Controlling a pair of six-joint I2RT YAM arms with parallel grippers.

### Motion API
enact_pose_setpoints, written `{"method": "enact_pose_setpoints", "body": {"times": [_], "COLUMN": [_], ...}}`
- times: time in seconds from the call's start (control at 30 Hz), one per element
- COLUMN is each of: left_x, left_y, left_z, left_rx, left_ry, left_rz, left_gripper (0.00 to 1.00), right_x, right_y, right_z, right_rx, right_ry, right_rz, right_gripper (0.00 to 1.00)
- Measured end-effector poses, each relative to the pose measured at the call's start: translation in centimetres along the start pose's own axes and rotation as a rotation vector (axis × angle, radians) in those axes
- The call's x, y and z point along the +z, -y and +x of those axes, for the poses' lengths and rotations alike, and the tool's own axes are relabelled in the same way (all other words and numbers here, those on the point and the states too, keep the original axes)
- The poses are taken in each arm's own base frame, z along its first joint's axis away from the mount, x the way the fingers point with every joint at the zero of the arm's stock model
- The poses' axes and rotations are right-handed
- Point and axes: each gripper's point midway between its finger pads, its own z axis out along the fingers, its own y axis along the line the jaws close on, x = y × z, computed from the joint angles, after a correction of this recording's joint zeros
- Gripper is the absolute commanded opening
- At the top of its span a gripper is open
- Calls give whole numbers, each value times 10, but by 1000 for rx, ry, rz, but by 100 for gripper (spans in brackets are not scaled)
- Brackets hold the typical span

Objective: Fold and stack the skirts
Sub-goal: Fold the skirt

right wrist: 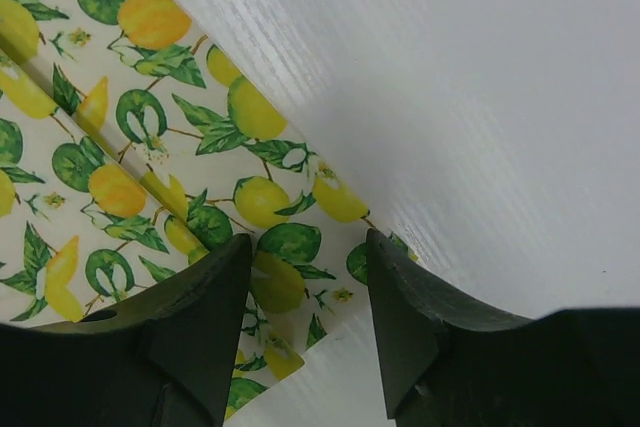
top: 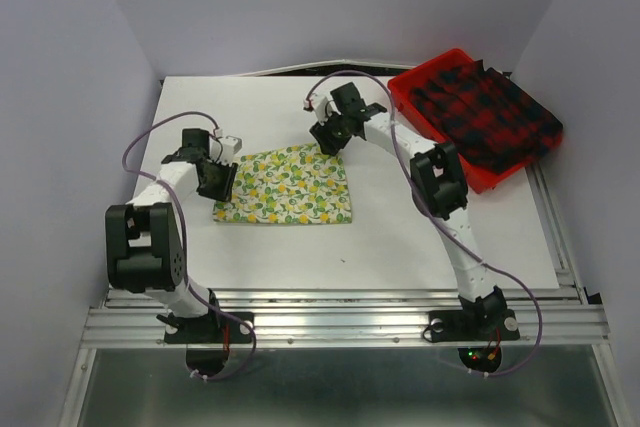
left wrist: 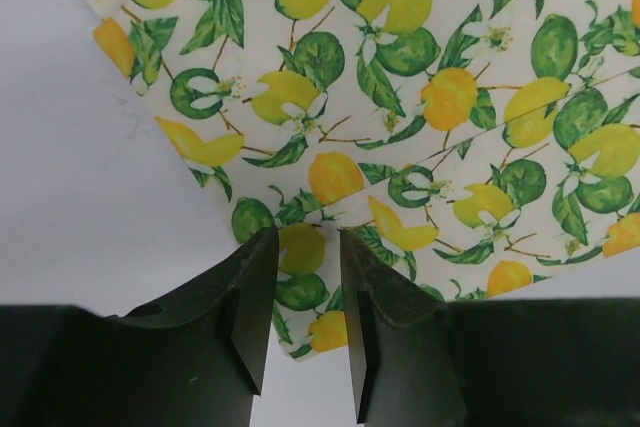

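The cream-yellow lemon-print skirt [top: 285, 187] lies flat as a folded rectangle in the middle of the white table. My left gripper [top: 218, 179] hovers over its near left corner, jaws open; in the left wrist view the cloth [left wrist: 400, 97] shows flat through the gap of the gripper [left wrist: 307, 237]. My right gripper [top: 328, 137] stands open over the far right corner, and the right wrist view shows the skirt's edge [right wrist: 150, 147] below the gripper [right wrist: 308, 239]. Nothing is pinched in either gripper. The red-and-black plaid skirt [top: 490, 112] lies bunched in the tray at the back right.
The red plastic tray [top: 403, 90] sits at the table's back right corner, partly over the edge. White walls close in the back and both sides. Bare white table [top: 400, 237] lies in front of the lemon skirt.
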Motion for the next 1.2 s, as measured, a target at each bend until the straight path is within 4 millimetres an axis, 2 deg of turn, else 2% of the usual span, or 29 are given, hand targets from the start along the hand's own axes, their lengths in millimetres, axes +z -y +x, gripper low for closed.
{"method": "enact_pose_setpoints", "body": {"times": [0.03,0.17,0.2,0.27,0.33,0.47,0.5,0.53,0.6,0.63,0.67,0.73,0.8,0.9,0.97,1.03,1.07,1.1,1.13,1.17,1.2], "left_x": [4,24,31,38,49,78,85,90,105,111,116,126,129,118,95,67,41,26,2,-19,-34], "left_y": [0,-1,-3,-11,-18,-43,-49,-53,-58,-57,-57,-50,-38,-17,-6,-3,0,1,5,8,9], "left_z": [3,13,12,-10,-27,-88,-104,-118,-152,-164,-178,-207,-224,-238,-238,-229,-217,-214,-208,-203,-203], "left_rx": [-10,-47,-55,-62,-74,-71,-67,-61,-47,-36,-21,16,44,59,64,66,64,65,73,76,77], "left_ry": [-16,-86,-105,-81,-87,-16,13,33,80,90,112,160,187,218,245,268,276,290,325,356,385], "left_rz": [4,18,21,10,9,-11,-17,-20,-11,-7,-9,-9,-1,28,45,44,44,43,42,41,38], "left_gripper": [40,35,35,32,30,29,30,31,36,39,43,47,49,52,52,52,52,52,51,50,50], "right_x": [2,3,1,-3,-10,-30,-34,-39,-53,-60,-73,-88,-104,-122,-131,-139,-143,-146,-147,-148,-147], "right_y": [-2,-6,-9,-14,-23,-50,-56,-66,-92,-109,-136,-171,-213,-247,-244,-227,-215,-199,-181,-171,-153], "right_z": [4,13,16,21,28,51,57,62,77,82,92,98,97,79,66,54,50,45,42,41,40], "right_rx": [2,-2,-4,-11,-9,52,70,105,195,240,313,355,397,401,402,409,418,430,447,455,474], "right_ry": [-7,-4,-6,-6,-13,-40,-49,-54,-71,-68,-90,-120,-158,-149,-117,-74,-52,-25,-2,8,23], "right_rz": [-7,-31,-39,-55,-79,-157,-178,-209,-290,-340,-414,-489,-577,-666,-666,-639,-620,-593,-557,-533,-488], "right_gripper": [48,26,14,1,1,2,6,13,25,34,48,49,51,57,57,57,56,55,54,52,50]}}
